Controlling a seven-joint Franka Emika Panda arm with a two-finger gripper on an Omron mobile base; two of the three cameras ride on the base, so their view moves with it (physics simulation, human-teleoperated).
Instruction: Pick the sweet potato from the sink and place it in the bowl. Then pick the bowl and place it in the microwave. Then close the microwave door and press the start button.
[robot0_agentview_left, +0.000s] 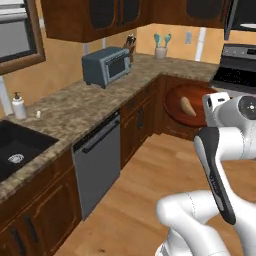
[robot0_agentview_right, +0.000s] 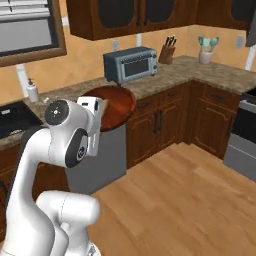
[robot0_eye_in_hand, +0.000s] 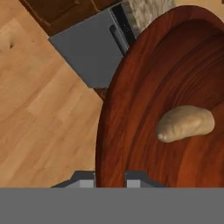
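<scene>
From the left base view I see the bowl (robot0_agentview_left: 186, 105) aloft by my arm, the sweet potato (robot0_agentview_left: 188, 106) inside. The right base view shows it above the dishwasher (robot0_agentview_right: 102, 157). In the hand view my end effector (robot0_eye_in_hand: 110, 178) is clamped on the bowl's rim.

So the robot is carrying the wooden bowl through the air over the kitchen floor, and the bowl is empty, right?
Not quite: the bowl is not empty. The hand view shows the sweet potato lying inside it. The rest holds: the gripper holds the bowl by its rim, lifted over the wooden floor.
</scene>
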